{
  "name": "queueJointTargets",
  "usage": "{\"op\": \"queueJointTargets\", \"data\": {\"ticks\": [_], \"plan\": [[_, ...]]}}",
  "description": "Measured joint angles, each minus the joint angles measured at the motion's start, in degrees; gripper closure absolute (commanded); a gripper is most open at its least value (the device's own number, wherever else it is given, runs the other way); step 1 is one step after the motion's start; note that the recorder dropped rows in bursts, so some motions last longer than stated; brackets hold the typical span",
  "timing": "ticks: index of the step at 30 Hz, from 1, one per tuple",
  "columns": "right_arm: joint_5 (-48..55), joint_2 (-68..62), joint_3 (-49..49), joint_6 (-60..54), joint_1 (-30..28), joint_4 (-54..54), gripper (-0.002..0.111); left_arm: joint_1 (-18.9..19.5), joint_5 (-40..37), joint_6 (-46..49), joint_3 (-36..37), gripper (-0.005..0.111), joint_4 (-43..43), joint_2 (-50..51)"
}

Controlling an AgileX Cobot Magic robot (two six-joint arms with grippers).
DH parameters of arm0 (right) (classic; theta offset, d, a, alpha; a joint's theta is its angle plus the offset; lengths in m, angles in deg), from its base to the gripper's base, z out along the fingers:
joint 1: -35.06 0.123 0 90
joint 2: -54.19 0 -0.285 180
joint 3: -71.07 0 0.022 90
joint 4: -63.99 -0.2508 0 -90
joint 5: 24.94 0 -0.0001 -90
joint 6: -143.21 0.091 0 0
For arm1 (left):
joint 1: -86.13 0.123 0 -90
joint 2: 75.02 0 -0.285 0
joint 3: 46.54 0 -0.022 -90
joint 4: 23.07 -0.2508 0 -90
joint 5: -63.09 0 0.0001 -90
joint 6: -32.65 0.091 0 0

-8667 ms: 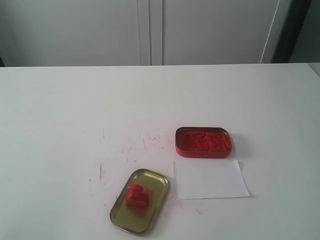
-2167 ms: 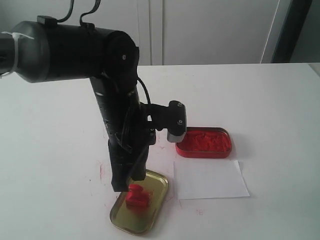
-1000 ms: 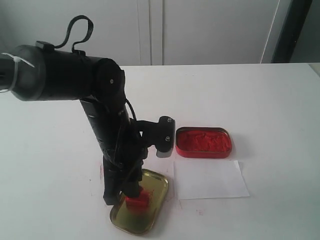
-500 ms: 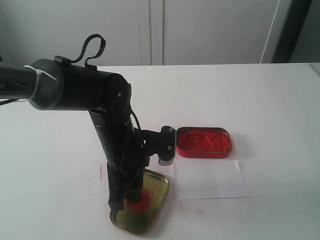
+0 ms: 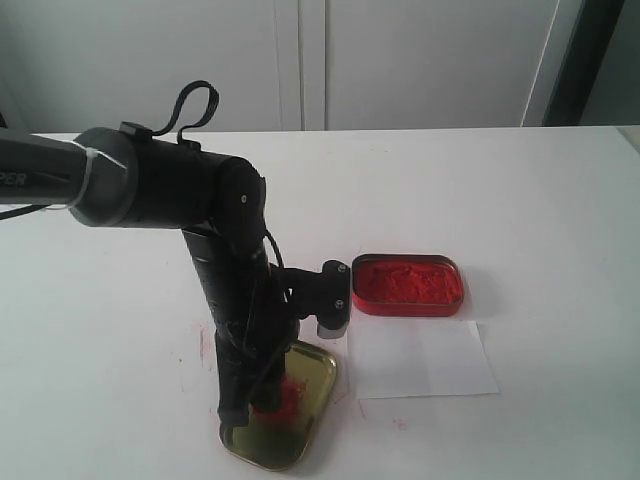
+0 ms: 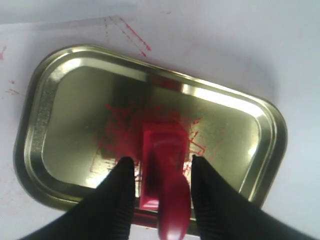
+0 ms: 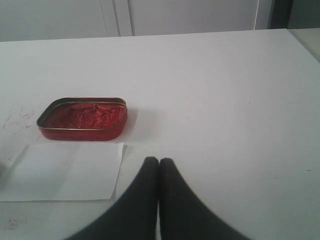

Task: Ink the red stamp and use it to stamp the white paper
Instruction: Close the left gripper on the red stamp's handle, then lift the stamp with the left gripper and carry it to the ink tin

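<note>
One arm, the left, leans down across the exterior view, and we see the left gripper lowered into the gold lid at the near edge of the white table. The red stamp stands inside that lid, partly hidden behind the dark fingers. Just to the right of the lid lies the white paper, flat on the table, and behind the paper sits the red ink tin, its near wall at the paper's far edge.

Looking through the left wrist view, we find the jaws partly open, one finger on each side of the stamp. The stamp rests on the lid's red-smeared floor with its knob toward the camera. We cannot tell whether the pads touch it; a thin gap shows on one side.

From the right wrist view, we see the right gripper with its two fingers pressed together, holding nothing, above bare table. The ink tin and the paper lie well ahead of it.
</note>
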Motion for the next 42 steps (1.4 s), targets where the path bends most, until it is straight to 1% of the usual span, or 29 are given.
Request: {"op": "queueJointTargets", "data": {"ticks": [1,7,22,29,38,42], "plan": [[0.0,0.0,0.0,0.0,0.0,0.0,0.108,0.0,0.0,0.0,0.0,0.074,0.0,0.0],[0.0,0.0,0.0,0.0,0.0,0.0,0.108,0.0,0.0,0.0,0.0,0.107,-0.61,0.0],[0.0,0.0,0.0,0.0,0.0,0.0,0.108,0.0,-0.79,0.0,-0.4,0.107,-2.31,-1.56],[0.0,0.0,0.0,0.0,0.0,0.0,0.108,0.0,-6.42,-1.62,-5.96,0.107,-2.55,-2.91],[0.0,0.0,0.0,0.0,0.0,0.0,0.108,0.0,-8.4,-2.79,-14.34,0.107,-2.55,-2.79],[0.0,0.0,0.0,0.0,0.0,0.0,0.108,0.0,-9.61,-3.27,-18.52,0.107,-2.55,-1.24]]}}
